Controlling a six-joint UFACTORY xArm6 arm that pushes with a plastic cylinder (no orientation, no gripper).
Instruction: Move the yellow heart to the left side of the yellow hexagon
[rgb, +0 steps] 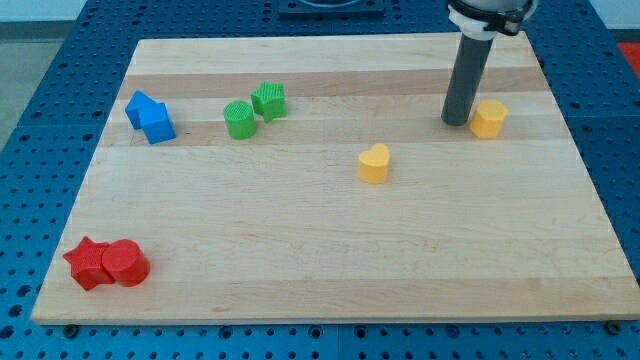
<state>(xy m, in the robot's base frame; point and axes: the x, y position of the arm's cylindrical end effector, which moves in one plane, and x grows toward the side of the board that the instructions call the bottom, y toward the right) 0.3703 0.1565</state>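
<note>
A: Rod (467, 80): whole?
B: Yes; only its holder is cut off by the view's top.
A: Blue blocks (150, 117)?
B: Two, touching; shapes unclear.
A: Red pair (106, 264)?
B: Touching; the right one hides the left one's edge.

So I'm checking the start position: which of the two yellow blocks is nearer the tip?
The yellow hexagon, just right of my tip; the yellow heart sits farther off, lower left.

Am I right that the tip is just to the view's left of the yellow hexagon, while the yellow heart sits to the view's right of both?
Not quite: the camera view shows the yellow heart to the view's left of my tip and the yellow hexagon, and lower. The tip placement is correct.
</note>
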